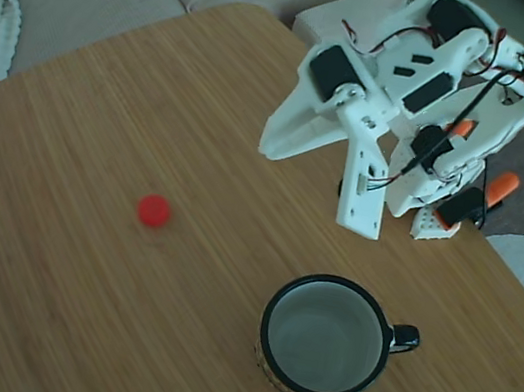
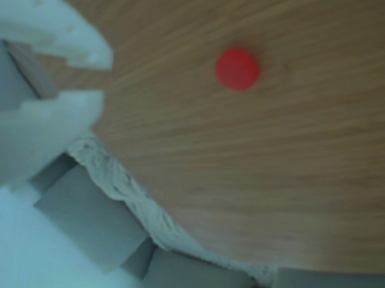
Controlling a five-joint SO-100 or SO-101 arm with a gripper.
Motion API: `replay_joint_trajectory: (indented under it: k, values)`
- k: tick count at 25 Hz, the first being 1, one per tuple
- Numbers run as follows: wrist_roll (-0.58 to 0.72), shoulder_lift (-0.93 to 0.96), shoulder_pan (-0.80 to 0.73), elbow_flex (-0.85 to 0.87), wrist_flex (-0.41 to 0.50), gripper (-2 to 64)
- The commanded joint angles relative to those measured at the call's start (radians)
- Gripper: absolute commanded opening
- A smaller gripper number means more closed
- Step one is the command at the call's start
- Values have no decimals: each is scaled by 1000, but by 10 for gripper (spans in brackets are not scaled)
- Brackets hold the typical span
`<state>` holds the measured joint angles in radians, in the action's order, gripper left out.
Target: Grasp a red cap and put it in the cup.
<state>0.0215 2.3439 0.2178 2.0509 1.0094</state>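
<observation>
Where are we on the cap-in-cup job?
Nothing done yet. The red cap lies alone on the table, the cup is empty. The pincer holds nothing, well off the cap. Left: reach, grasp, carry, drop.

Shell: white printed plastic arm [image 1: 438, 60], flat angular plates
Servos: black blocks set behind the jaws
Cables: black and red, looped along the links
Gripper [image 1: 311, 179]: two white fingers, one broad wedge, one slotted bar
</observation>
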Motion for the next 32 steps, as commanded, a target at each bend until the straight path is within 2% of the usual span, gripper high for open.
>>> replay_joint_trajectory:
  k: [1, 13, 19, 24, 29, 32]
  values:
    - [8, -55, 2, -126, -21, -3]
    - [57, -451, 5, -284, -49, -3]
    - [58, -618, 144, -344, -44, -3]
    - [126, -718, 290, -371, -57, -3]
    - [176, -778, 350, -374, -58, -3]
    - [178, -833, 362, -400, -94, -3]
